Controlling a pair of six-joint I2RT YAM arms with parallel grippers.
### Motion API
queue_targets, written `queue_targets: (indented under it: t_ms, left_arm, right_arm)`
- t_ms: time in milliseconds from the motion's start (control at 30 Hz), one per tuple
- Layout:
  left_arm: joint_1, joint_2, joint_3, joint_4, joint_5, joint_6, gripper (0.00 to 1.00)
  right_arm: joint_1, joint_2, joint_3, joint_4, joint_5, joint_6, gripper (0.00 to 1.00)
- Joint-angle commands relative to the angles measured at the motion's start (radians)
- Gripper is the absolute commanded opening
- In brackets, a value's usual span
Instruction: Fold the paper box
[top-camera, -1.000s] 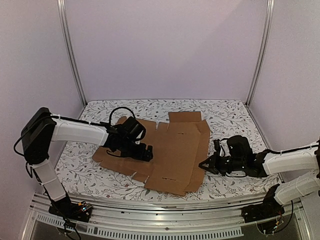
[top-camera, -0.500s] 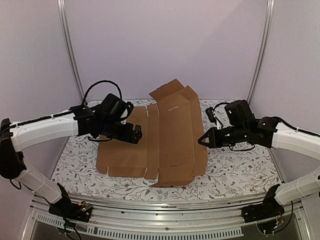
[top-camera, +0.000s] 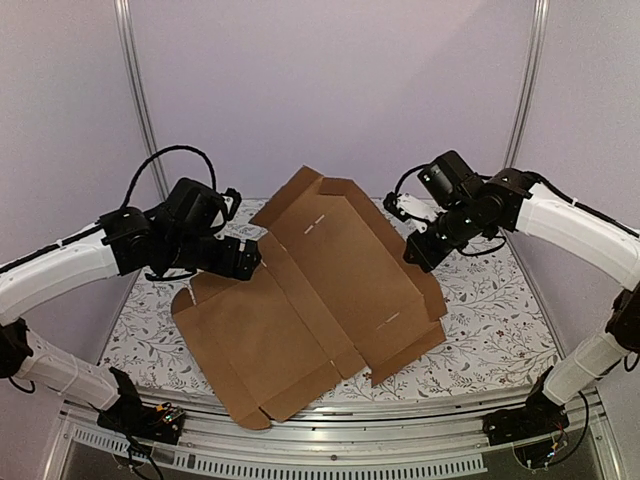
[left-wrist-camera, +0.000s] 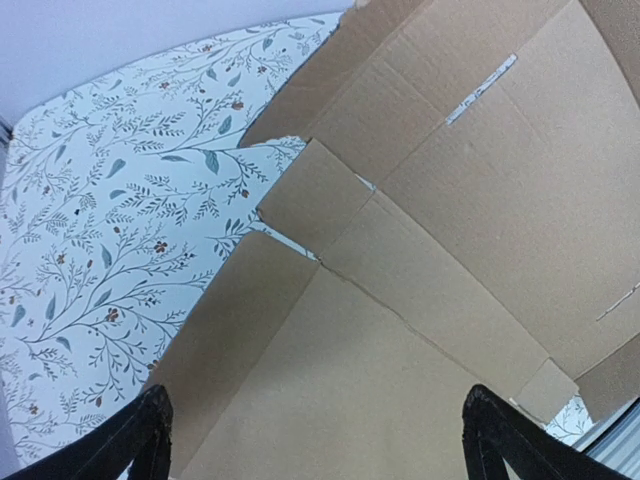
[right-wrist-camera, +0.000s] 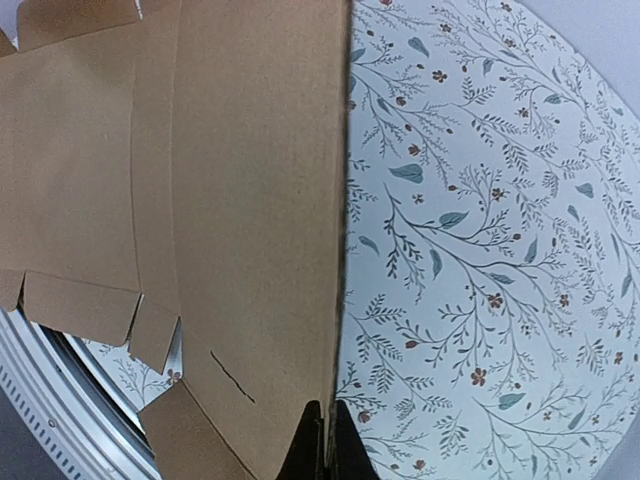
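Observation:
The paper box (top-camera: 320, 290) is a brown die-cut cardboard sheet, unfolded, tilted with its right edge raised and its near left corner low by the front rail. My right gripper (top-camera: 415, 250) is shut on that raised right edge; in the right wrist view the fingertips (right-wrist-camera: 325, 415) pinch the rim of the paper box (right-wrist-camera: 230, 200). My left gripper (top-camera: 245, 258) is open beside the sheet's back left flap. In the left wrist view its two fingers (left-wrist-camera: 150, 420) stand wide apart over a panel of the paper box (left-wrist-camera: 420, 230), gripping nothing.
A floral tablecloth (top-camera: 470, 310) covers the table. Metal frame posts (top-camera: 140, 110) stand at the back corners against purple walls. An aluminium rail (top-camera: 330, 440) runs along the front edge, close to the sheet's lowest corner.
The sheet lay nearly flat a second ago. My right gripper has lifted its right edge up and back, swinging the sheet. My left arm rose and pulled back to the left.

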Motion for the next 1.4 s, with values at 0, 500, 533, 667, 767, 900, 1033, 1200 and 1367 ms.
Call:
queue_targets:
  t_ms: [0,500,533,667,767,900,1033,1200,1367]
  left_arm:
    - [-0.014,-0.024,-0.031,-0.024,-0.018,0.013,1.0]
    - [-0.015,-0.139,-0.134,-0.014,-0.001,-0.03,1.0]
    - [-0.016,-0.145,-0.142,-0.013,-0.003,-0.032,1.0]
    - [-0.015,-0.157,-0.16,-0.015,-0.019,-0.039,1.0]
    - [-0.014,-0.168,-0.168,-0.013,-0.014,-0.054,0.99]
    - [-0.015,-0.189,-0.189,0.001,-0.008,-0.067,1.0]
    - [-0.015,-0.194,-0.211,0.026,-0.001,-0.076,1.0]
    - [-0.014,-0.196,-0.239,0.078,-0.037,-0.069,1.0]
    - [-0.01,-0.184,-0.243,0.126,-0.118,-0.056,1.0]
  right_arm:
    - [-0.014,0.095,0.161,-0.117,0.224,-0.148,0.0]
    - [-0.014,0.401,0.354,-0.131,0.439,-0.327,0.0]
    - [-0.013,0.407,0.351,-0.105,0.461,-0.356,0.0]
    - [0.001,0.453,0.358,-0.012,0.585,-0.456,0.0]
    - [0.005,0.489,0.375,0.046,0.643,-0.535,0.0]
    - [0.014,0.507,0.373,0.132,0.668,-0.631,0.0]
    - [0.035,0.504,0.353,0.218,0.68,-0.727,0.0]
    - [0.064,0.462,0.282,0.323,0.699,-0.849,0.0]
    - [0.097,0.383,0.177,0.42,0.687,-0.911,0.0]
